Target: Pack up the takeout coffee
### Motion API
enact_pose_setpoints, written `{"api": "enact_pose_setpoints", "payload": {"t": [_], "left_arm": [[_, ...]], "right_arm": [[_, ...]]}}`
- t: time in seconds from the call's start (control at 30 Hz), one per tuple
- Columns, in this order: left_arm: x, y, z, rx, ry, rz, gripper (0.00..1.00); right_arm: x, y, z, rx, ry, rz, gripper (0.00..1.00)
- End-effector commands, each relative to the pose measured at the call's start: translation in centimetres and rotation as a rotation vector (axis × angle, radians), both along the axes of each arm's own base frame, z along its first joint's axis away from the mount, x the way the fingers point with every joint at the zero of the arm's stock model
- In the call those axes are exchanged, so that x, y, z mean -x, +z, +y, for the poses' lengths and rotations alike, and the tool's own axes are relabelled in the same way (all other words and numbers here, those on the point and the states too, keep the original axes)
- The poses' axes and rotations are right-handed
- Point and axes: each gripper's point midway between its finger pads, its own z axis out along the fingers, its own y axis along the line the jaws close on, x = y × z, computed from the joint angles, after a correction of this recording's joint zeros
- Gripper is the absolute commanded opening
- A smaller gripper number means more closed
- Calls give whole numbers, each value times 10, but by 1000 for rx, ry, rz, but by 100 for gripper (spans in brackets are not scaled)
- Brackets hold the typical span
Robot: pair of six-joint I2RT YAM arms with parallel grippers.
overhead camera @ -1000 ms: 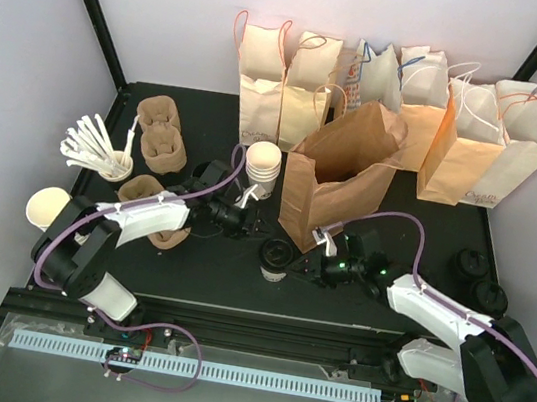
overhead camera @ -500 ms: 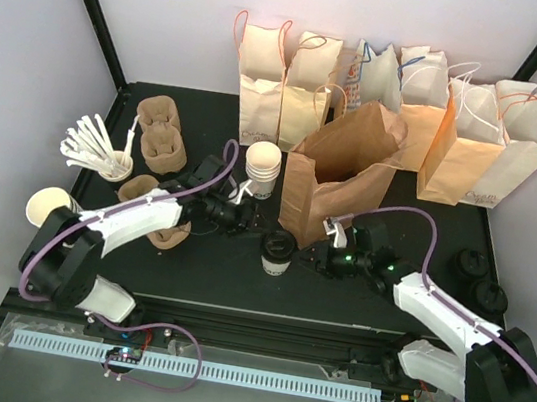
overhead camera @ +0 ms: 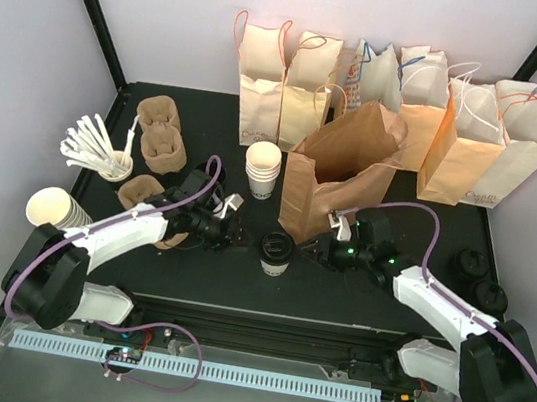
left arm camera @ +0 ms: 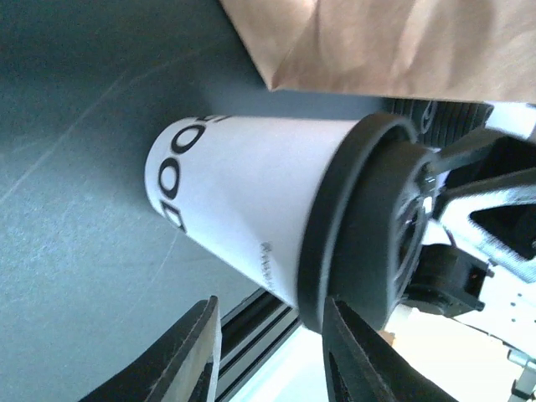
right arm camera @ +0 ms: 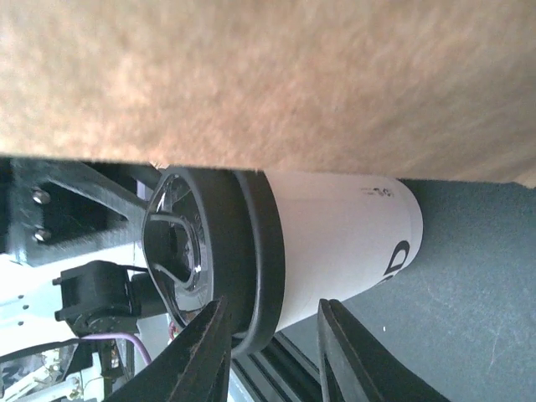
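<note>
A black surface point(overhead camera: 365, 301) closed in by pale walls is seen from above. The left jaws are seen parted and released, with nothing held between them; their two fingers point(left arm camera: 188, 360) are cut off by the lower edge of the wrist view. Just beyond their tips the takeout coffee point(left arm camera: 251, 209) is found, standing upright on the surface, white-walled and capped with a black lid. Only part of its black lettering can be read.

The right jaws are likewise held apart and empty, their fingers point(right arm camera: 205, 360) cropped at the bottom edge, and the same cup is met just past them from the opposite side. Whether any fingertip touches the lid cannot be told.

From above, the cup is placed between the two arms, close to the foot of an open brown bag point(overhead camera: 336, 186), whose inside is hidden. Behind it a row of handled paper bags point(overhead camera: 268, 70) is partly covered. A stack of white cups point(overhead camera: 263, 168) is set just left of the brown bag. Pulp carriers point(overhead camera: 162, 135) are laid at the left, one partly hidden beneath the left arm. Two black lids point(overhead camera: 479, 278) can be made out at the right edge.
</note>
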Motion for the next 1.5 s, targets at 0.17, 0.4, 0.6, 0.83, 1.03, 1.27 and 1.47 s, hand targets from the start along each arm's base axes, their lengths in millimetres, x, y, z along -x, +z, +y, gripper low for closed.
{"api": "enact_pose_setpoints", "payload": {"t": [0.17,0.4,0.6,0.83,1.03,1.27,1.47], "left_arm": [[11,4,-9,127,-10,53,33],[8,6,-14,153,-19,55,33],[6,8,-16,171,-27,49,33],[6,-4,-16,145,-30,76,23],[3,-14,-17,122,-34,83,14],[8,-37,-8,31,-56,96,10],[14,-57,-1,-32,-70,121,9]], "right_arm": [[-23,13,7,-17,-2,-51,30],[-24,7,11,-14,17,-29,27],[-23,3,12,-13,27,-17,26],[-22,-1,13,-13,37,-5,24],[-16,-14,11,12,44,35,22],[0,-38,1,28,21,113,17],[20,-67,-8,46,12,203,16]]}}
